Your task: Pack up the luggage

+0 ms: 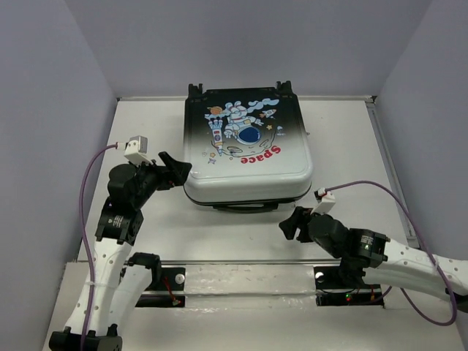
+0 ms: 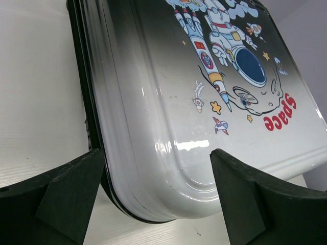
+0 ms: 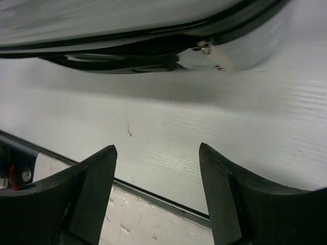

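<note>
The luggage (image 1: 248,146) lies flat and closed on the white table (image 1: 146,124), in the middle and towards the far side. Its astronaut print (image 1: 245,128) and the red "Space" lettering face up. Its wheels (image 1: 196,88) are at the far edge and its black carry handle (image 1: 240,207) at the near edge. The left hand (image 1: 178,170) is at the luggage's near-left corner with its fingers (image 2: 66,194) spread wide, one on each side of the rounded corner. The finger on the seam side is right against the black zip band, though I cannot tell whether it touches. The right hand (image 1: 291,223) hovers low over bare table, just near and right of the handle and apart from the shell. Its fingers (image 3: 87,189) are parted with nothing between them. In the right wrist view a small metal zip pull (image 3: 214,55) hangs at the seam.
</note>
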Available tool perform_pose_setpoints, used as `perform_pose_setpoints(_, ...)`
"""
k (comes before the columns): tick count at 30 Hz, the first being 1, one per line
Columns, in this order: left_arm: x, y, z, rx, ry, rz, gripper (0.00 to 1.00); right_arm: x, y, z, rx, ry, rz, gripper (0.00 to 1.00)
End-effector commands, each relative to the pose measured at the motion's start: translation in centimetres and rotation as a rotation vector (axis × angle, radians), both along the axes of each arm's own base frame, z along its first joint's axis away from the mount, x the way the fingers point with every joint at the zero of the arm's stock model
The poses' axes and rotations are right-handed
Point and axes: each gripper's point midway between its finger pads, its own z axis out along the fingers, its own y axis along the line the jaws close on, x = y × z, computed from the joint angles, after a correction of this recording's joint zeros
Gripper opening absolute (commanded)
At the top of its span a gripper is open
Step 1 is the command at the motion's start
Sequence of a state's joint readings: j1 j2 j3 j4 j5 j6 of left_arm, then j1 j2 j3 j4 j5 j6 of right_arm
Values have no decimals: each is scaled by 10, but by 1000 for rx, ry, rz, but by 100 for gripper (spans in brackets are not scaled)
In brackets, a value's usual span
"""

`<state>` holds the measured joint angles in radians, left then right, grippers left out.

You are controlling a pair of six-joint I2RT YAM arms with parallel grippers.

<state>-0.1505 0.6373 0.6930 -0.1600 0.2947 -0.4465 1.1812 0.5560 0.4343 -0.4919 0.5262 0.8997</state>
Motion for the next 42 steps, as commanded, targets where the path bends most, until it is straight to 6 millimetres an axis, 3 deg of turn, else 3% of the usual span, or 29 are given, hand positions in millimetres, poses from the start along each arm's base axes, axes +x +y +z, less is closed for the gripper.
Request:
perform_pose_setpoints(1, -5, -11, 15, -7, -51, -80, 97, 23, -37, -2, -16, -34, -273, 73)
perform_pose_setpoints(4, -4, -13, 10, -16, -36, -84, 97, 40, -51, 14, -41, -118, -367, 66)
perform_pose_setpoints(10, -4, -18, 6, -30, -23, -112, 97, 67, -34, 39, -117, -319, -236, 55)
perform_pose_setpoints(18, -4, -19, 2, -33, -20, -116, 97, 88, -29, 25, -129, -308, -151, 54)
perform_pose_setpoints(24, -5, -20, 2, -39, -18, -121, 96, 97, -10, 21, -126, -311, -107, 48)
perform_pose_setpoints(29, -6, -22, -1, -51, -9, -133, 96, 99, -12, 10, -121, -306, -137, 47)
perform_pose_setpoints(42, -2, -27, -8, -84, 0, -146, 94, 114, -9, 14, -93, -403, -181, 32)
